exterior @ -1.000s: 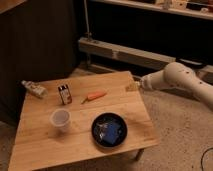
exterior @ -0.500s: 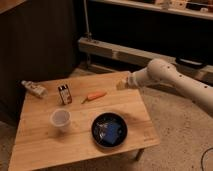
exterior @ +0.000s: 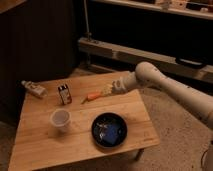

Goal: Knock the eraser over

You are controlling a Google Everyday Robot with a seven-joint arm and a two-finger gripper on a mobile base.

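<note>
The eraser (exterior: 64, 94), a small dark block with pale label marks, stands upright on the left part of the wooden table (exterior: 135, 107). My gripper (exterior: 106, 90) hangs over the table's middle, right of the eraser and just past the right end of the orange carrot (exterior: 91, 96). It is shut and holds nothing. A gap of about a carrot's length separates the gripper from the eraser. The white arm (exterior: 165, 85) reaches in from the right.
A whitish tube-shaped bottle (exterior: 34, 89) lies at the table's far left. A translucent cup (exterior: 60, 120) stands in front of the eraser. A dark plate (exterior: 109, 129) with blue contents sits front centre. A dark cabinet and a metal rail stand behind.
The arm has swept left across the table, from its right edge to the carrot. The gripper has closed. The eraser still stands upright.
</note>
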